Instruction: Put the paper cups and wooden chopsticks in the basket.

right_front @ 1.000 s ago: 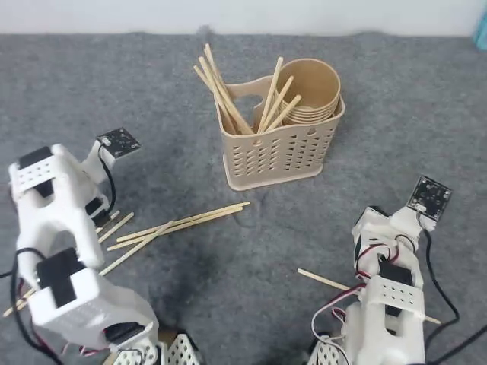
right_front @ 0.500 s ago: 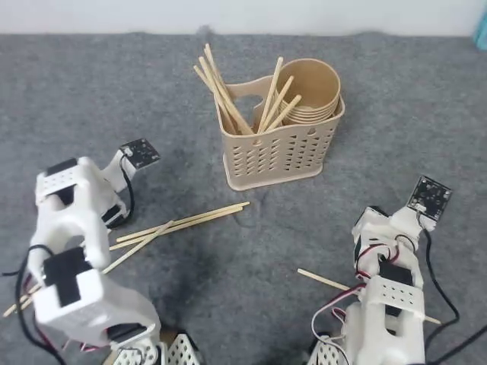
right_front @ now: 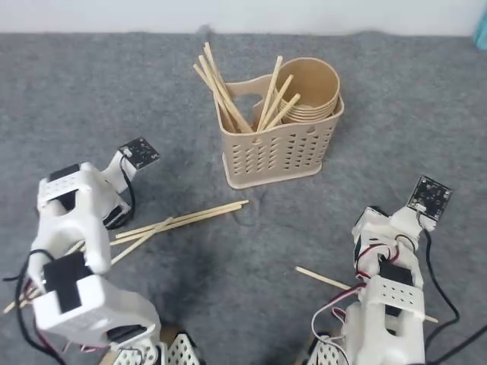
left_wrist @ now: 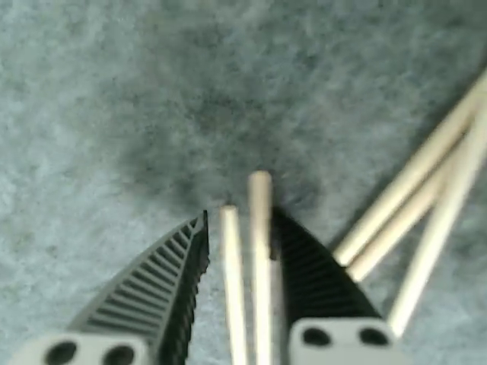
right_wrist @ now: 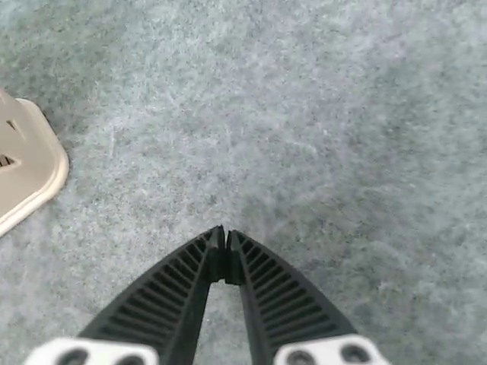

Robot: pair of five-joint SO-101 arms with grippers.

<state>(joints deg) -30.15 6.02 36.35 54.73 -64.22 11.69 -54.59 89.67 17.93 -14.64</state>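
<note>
Wooden chopsticks [left_wrist: 259, 220], two: on the bench [right_front: 396, 114], between the jaws of my left gripper [left_wrist: 237, 220], which had swung in within the last second; jaws part-open, grip not yet taken. Right gripper [right_wrist: 226, 242]: closed, empty. Paper cups [right_front: 313, 87]: already in basket [right_front: 274, 160].

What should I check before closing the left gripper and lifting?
1. Target between the fingers: ok. The left gripper straddles two chopsticks.
2. Grip closed: not ok. A gap shows beside one chopstick.
3. Neighbours clear: cannot tell. The loose chopsticks lie close beside one finger.
4. Right gripper out of the way: ok. It is shut and empty over the mat.
5. Basket ready: ok. It stands upright with the paper cups inside.
6. Everything collected: not ok. A single chopstick also lies near the right arm.
</note>
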